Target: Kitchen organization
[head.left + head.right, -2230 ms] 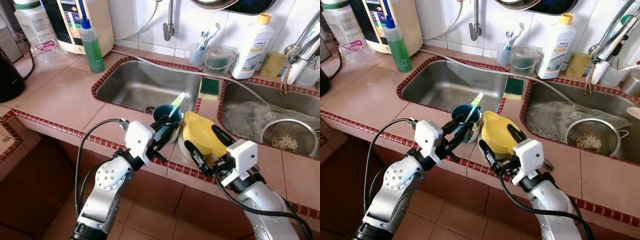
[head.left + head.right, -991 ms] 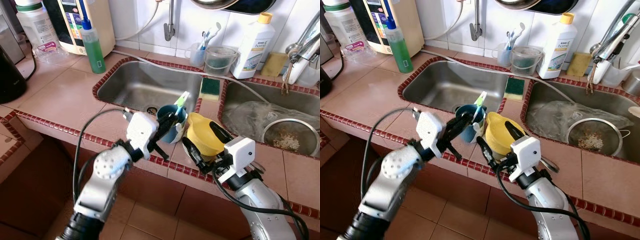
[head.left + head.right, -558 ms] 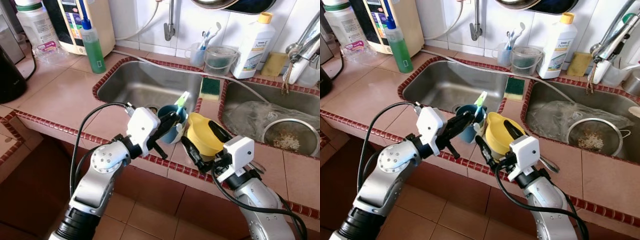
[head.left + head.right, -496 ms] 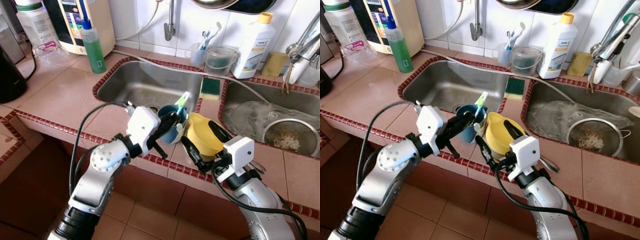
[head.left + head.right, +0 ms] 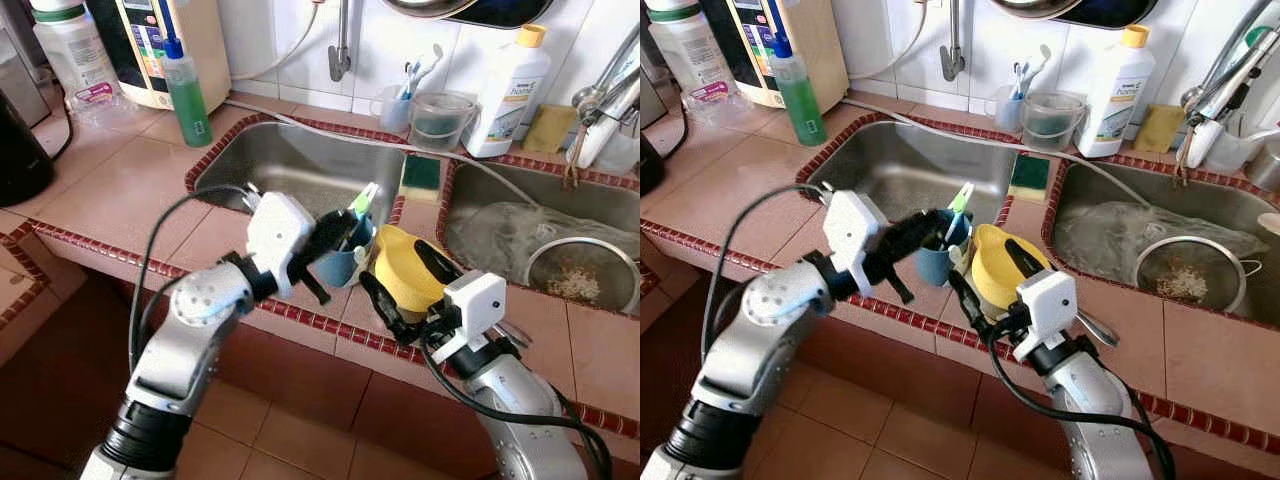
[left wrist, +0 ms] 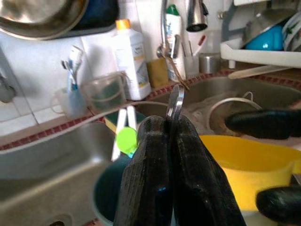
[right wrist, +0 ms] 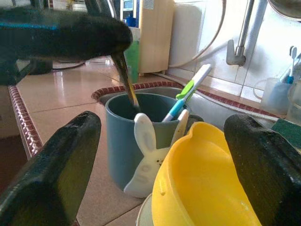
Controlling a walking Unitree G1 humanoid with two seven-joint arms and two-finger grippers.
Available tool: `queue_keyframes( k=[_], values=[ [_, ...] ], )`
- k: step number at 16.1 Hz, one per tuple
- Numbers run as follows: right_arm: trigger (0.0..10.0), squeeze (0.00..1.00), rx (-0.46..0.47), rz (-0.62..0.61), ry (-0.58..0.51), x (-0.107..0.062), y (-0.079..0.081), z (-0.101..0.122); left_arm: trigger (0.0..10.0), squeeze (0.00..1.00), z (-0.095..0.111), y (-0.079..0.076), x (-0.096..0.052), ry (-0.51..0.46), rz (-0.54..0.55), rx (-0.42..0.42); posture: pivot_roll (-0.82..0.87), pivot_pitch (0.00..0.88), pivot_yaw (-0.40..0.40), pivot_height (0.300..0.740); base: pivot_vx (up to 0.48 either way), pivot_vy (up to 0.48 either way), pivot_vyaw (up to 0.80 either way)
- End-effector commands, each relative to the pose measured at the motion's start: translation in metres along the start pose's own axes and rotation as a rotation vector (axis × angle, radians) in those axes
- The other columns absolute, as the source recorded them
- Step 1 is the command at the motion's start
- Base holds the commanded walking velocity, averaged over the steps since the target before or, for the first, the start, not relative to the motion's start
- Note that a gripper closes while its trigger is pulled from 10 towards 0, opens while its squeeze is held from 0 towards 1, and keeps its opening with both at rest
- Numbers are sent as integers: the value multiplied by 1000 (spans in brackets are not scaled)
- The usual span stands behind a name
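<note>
A blue cup [image 5: 338, 264] stands on the tiled counter in front of the left sink, with a green-and-white toothbrush [image 5: 359, 201] in it and a white bunny-shaped piece [image 7: 146, 157] on its side. My left gripper [image 5: 344, 229] hovers over the cup's rim, shut on a thin metal utensil [image 6: 175, 100] whose lower end [image 7: 126, 80] dips into the cup. Just right of the cup sits a yellow bowl [image 5: 404, 272] on a plate. My right gripper [image 5: 405, 286] is open, one finger on each side of the yellow bowl [image 7: 197, 188].
The left sink [image 5: 270, 170] lies behind the cup and the right sink [image 5: 480, 195] holds a metal strainer [image 5: 580, 278]. A sponge [image 5: 420, 173], a green soap bottle [image 5: 186, 90] and a white detergent bottle [image 5: 508, 90] stand further back. The counter's red-tiled edge [image 5: 120, 258] is close.
My left gripper has risen from the cup's near side to above its rim, carrying the utensil. My right gripper has edged slightly left around the yellow bowl.
</note>
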State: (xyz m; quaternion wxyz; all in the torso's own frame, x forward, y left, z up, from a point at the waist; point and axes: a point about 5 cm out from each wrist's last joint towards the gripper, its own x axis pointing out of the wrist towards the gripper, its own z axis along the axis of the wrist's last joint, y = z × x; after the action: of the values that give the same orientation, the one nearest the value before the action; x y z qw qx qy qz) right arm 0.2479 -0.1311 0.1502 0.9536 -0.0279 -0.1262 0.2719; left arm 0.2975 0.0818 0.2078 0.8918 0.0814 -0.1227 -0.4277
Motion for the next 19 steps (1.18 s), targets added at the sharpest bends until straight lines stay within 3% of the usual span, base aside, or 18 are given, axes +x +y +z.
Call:
queue_keyframes(
  k=[1, 10, 19],
  values=[
    [10000, 0, -9, 16, 2, 1, 1, -1, 10000, 0, 13, 5, 0, -30, -4, 29, -213, 84, 39, 740, 0, 0, 0],
    [10000, 0, -13, 34, 3, 5, 1, -3, 10000, 0, 37, 25, -4, -33, -43, 118, -207, 64, 37, 740, 0, 0, 0],
    [10000, 0, -19, 39, -8, 7, 1, -2, 10000, 0, 44, 27, -6, -33, -69, 123, -208, 61, 39, 740, 0, 0, 0]
  ],
)
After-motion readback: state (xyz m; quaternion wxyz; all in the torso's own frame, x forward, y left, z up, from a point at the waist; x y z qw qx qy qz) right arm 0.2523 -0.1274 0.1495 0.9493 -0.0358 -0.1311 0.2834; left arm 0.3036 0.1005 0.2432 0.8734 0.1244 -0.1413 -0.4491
